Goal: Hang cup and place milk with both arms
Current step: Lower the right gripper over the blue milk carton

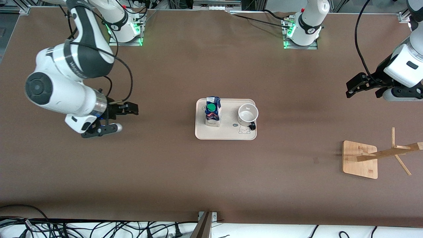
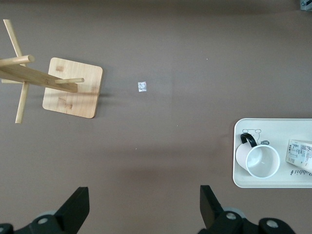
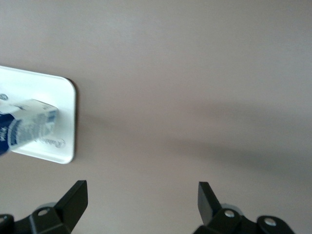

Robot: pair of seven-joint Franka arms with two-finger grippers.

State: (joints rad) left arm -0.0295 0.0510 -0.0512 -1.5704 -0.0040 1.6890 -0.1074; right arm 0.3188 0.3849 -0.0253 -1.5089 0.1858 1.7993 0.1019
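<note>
The milk [image 1: 213, 110] stands upright on a cream tray [image 1: 224, 131] at the table's middle, green cap up. The white cup [image 1: 248, 114] stands upright beside it on the tray, toward the left arm's end, its black handle facing the front camera. My right gripper [image 1: 134, 109] is open and empty over bare table toward the right arm's end. My left gripper [image 1: 349, 89] is open and empty over bare table toward the left arm's end. The left wrist view shows the cup [image 2: 261, 162], the milk [image 2: 300, 153] and open fingers [image 2: 78, 202]. The right wrist view shows the milk [image 3: 29, 124].
A wooden cup rack [image 1: 360, 159] with a square base and slanting pegs stands toward the left arm's end, nearer the front camera than the tray; it shows in the left wrist view [image 2: 73, 87]. A small scrap [image 2: 142, 86] lies on the table beside it.
</note>
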